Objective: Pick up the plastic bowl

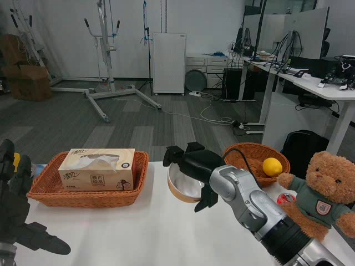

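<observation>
On the white bench (150,221), centre: one round plastic bowl (183,185), pale inside with an orange-brown rim, tilted and gripped by the black right hand (191,166), fingers apparently over its far rim. At left, a rectangular wicker basket (50,194) carries a tan tissue box (97,169). Black left hand (19,208), lower left, fingers spread, holding nothing.
</observation>
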`<action>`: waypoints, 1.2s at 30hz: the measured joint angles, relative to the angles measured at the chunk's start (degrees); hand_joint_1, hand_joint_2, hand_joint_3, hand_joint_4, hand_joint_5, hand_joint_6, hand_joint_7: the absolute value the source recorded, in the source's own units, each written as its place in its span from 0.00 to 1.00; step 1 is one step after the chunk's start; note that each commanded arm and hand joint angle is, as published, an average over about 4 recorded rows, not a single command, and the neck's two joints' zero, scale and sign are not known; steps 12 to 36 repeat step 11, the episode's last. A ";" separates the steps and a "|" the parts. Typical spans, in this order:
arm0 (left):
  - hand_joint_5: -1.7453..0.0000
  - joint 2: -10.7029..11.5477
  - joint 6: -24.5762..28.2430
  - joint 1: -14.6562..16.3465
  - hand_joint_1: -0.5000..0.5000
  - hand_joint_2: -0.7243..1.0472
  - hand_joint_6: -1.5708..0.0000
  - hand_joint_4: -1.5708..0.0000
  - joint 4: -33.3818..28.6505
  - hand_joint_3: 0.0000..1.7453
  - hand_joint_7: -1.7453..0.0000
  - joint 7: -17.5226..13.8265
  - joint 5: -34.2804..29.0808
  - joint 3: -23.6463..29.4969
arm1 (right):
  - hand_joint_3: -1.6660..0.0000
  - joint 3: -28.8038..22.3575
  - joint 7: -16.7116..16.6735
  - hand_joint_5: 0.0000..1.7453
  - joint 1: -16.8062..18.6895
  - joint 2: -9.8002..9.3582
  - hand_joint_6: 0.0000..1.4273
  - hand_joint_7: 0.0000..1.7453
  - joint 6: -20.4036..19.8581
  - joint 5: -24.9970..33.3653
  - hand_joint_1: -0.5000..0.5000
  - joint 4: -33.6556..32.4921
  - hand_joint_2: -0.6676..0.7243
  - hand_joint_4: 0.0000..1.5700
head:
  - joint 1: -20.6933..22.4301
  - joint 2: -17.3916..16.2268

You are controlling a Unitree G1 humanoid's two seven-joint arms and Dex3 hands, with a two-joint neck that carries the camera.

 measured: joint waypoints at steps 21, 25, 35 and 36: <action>1.00 0.00 0.00 0.00 0.00 0.03 1.00 1.00 0.00 0.05 1.00 0.00 -0.02 -0.26 | 0.05 -0.20 0.06 0.94 0.82 0.00 0.62 0.96 0.07 0.02 0.04 -0.03 0.05 0.42 | 0.88 2.83; 1.00 0.00 0.00 0.00 0.00 0.03 1.00 1.00 0.00 0.05 1.00 0.00 -0.02 -0.26 | 0.05 -0.20 0.06 0.94 0.82 0.00 0.62 0.96 0.07 0.02 0.04 -0.03 0.05 0.42 | 0.88 2.83; 1.00 0.00 0.00 0.00 0.00 0.03 1.00 1.00 0.00 0.05 1.00 0.00 -0.02 -0.26 | 0.05 -0.20 0.06 0.94 0.82 0.00 0.62 0.96 0.07 0.02 0.04 -0.03 0.05 0.42 | 0.88 2.83; 1.00 0.00 0.00 0.00 0.00 0.03 1.00 1.00 0.00 0.05 1.00 0.00 -0.02 -0.26 | 0.05 -0.20 0.06 0.94 0.82 0.00 0.62 0.96 0.07 0.02 0.04 -0.03 0.05 0.42 | 0.88 2.83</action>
